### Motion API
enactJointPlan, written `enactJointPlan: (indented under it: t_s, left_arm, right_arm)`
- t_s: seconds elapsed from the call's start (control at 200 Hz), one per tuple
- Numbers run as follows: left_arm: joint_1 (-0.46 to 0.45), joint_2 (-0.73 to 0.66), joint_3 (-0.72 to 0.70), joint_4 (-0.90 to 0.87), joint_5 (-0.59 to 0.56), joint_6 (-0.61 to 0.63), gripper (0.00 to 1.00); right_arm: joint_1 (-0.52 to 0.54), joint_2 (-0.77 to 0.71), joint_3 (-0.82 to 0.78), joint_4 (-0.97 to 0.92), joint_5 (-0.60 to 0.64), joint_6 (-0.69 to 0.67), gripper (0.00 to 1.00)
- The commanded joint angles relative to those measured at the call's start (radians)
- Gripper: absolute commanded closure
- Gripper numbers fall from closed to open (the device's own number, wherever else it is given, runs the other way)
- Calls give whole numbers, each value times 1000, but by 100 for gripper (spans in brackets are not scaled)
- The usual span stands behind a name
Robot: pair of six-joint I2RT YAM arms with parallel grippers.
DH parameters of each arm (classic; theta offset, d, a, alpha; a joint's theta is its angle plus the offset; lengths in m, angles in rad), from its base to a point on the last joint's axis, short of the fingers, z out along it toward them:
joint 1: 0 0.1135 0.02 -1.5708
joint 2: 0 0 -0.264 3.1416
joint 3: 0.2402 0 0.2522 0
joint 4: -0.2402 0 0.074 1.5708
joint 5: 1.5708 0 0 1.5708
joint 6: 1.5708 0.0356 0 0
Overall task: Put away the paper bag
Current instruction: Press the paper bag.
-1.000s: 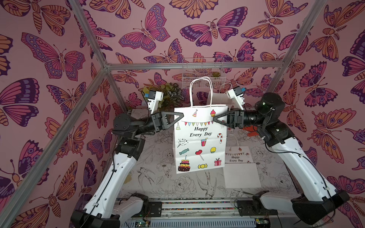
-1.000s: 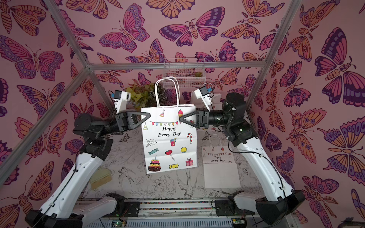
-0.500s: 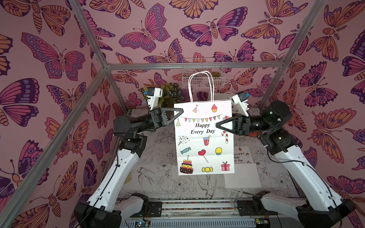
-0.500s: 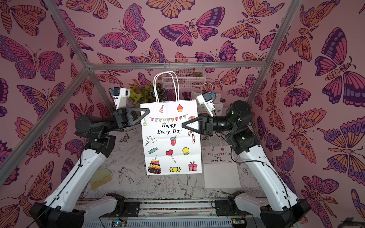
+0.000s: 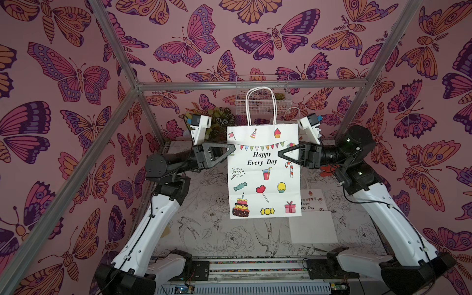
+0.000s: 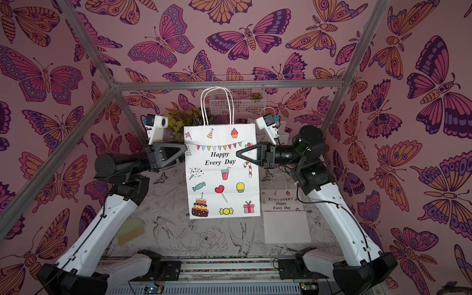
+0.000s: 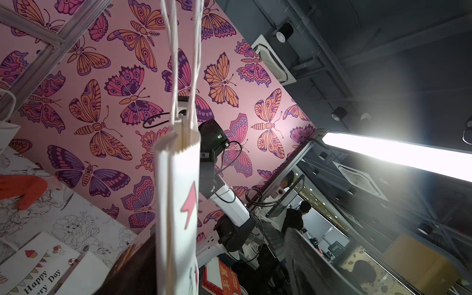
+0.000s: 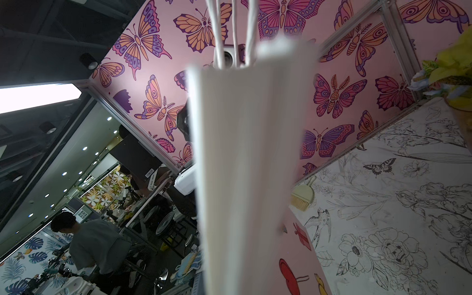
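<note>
Top views, both: paper bag [image 5: 263, 178] hangs upright in the air above the tabletop [image 5: 204, 229], printed face to the camera, between my two arms. My right end effector [image 5: 279, 154] is clamped shut on the bag's right edge, just under the bunting print, and carries it. My left end effector [image 5: 231, 148] sits at the opposite edge. Left wrist view shows its jaws apart, with one dark finger [image 7: 132, 268] beside the bag's folded side, so no grip there.

Bag's handles [image 5: 260, 104] stand up in front of the wire basket [image 5: 282, 104] on the back wall. Leafy plant [image 5: 219, 120] is just behind my left wrist camera. Second bag [image 5: 313, 222], same print, lies flat on the tabletop under my right arm, and the hanging bag hides part of it from the camera. Red thing [image 5: 327, 168] sits behind my right end effector, can't tell what it is. Yellow brush [image 6: 132, 231] lies on the tabletop beside my left arm, well apart from the hanging bag.
</note>
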Motion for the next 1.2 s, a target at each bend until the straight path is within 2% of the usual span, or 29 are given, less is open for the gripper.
enactJointPlan:
  t_s: [0.0,0.27,0.476,0.596,0.726,0.881,1.116,1.191]
  left_arm:
    - [-24,-27,-7,1,59,24,23]
    - [-37,-111,-29,-322,79,258,30]
    - [-39,-145,-58,-435,49,339,39]
    - [-44,-151,-79,-467,36,364,51]
    - [-46,-154,-77,-531,24,411,70]
    - [-46,-158,-43,-659,-1,499,85]
    - [-47,-158,-36,-670,-28,503,99]
    - [-47,-159,-37,-671,-39,501,100]
  right_arm:
    - [-19,26,52,69,5,39,100]
    - [-23,64,111,4,20,9,100]
    - [-22,51,135,-116,46,-78,100]
    - [-22,45,149,-195,72,-139,100]
    - [-22,41,157,-252,79,-180,100]
    - [-22,30,160,-319,78,-230,100]
    - [-28,-6,139,-356,71,-253,100]
    - [-28,-19,120,-334,64,-230,100]
